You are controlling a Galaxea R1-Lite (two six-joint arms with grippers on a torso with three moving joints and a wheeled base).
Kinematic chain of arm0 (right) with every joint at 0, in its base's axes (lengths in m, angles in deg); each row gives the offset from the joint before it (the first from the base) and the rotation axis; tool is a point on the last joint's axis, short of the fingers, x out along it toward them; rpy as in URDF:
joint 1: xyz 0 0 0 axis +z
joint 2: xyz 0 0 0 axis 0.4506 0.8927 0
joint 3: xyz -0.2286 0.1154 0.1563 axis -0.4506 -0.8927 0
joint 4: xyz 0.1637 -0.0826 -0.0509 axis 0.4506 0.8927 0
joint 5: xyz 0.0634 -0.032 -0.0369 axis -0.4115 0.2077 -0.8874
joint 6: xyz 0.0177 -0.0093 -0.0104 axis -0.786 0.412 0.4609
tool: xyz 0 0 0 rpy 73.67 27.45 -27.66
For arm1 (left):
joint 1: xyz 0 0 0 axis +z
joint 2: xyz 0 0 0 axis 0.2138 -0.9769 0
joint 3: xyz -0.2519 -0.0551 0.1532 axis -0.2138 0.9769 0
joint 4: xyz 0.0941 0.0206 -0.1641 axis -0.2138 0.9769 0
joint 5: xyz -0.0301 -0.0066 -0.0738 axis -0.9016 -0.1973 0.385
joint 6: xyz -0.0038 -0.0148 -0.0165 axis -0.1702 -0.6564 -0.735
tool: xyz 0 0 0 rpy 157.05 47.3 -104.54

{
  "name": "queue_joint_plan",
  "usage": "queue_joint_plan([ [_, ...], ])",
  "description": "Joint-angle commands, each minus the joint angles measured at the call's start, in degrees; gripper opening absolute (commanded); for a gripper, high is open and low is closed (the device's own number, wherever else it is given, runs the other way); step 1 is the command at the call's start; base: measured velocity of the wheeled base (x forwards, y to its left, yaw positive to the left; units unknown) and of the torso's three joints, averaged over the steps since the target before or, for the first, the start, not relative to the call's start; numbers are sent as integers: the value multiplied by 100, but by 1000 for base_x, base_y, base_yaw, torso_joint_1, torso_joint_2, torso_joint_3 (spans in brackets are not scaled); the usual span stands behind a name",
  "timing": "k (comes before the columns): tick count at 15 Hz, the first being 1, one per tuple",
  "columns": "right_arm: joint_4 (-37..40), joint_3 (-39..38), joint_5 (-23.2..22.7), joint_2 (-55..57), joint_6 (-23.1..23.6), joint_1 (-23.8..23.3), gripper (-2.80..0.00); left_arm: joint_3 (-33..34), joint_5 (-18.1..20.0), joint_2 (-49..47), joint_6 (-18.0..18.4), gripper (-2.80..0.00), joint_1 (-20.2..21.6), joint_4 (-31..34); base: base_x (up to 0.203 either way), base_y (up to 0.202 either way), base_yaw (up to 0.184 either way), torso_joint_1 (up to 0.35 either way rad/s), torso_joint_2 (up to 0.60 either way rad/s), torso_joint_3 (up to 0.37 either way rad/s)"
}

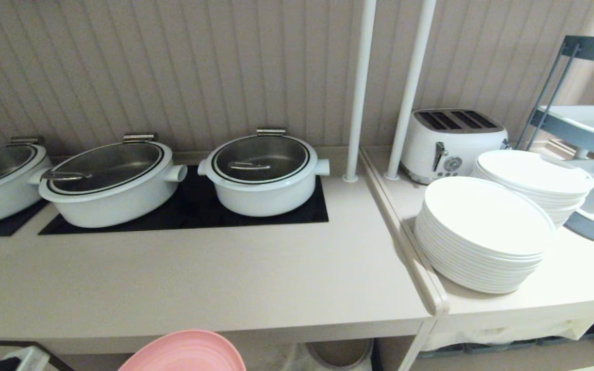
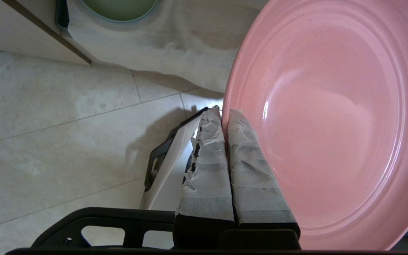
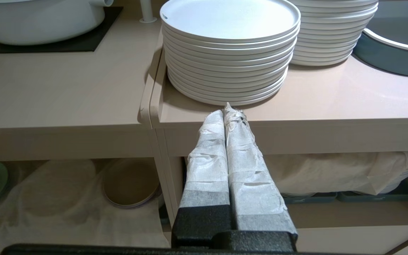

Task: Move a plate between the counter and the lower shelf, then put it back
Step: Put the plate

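Below the glossy beige counter (image 1: 199,288), the left gripper (image 2: 225,117) pinches the rim of the small round glossy pink plate (image 2: 331,117).
The plate hangs over the pale tiled floor (image 2: 66,124), just outside the cloth-lined lower shelf (image 3: 58,202); the right gripper (image 3: 227,113) is pressed together, empty, facing stacked white plates (image 3: 228,53).

Counter (image 1: 183,278), frame centre: three lidded pots (image 1: 263,172) in a row along the back. Side unit, right of frame: toaster (image 1: 449,141) at rear, two plate stacks (image 1: 482,234) before it. Plate (image 1: 186,353) at bottom edge, before the counter front. Lower shelf (image 3: 58,198) beneath: cloth, two plates lying on it.
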Motion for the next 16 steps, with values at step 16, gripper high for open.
queue_joint_plan([
  [16, 0, 0, -2, 7, 1, -3, -280, -2, -40, 79, -115, -280, -299, 2, 0, 0, 0, 0, 0, 0],
])
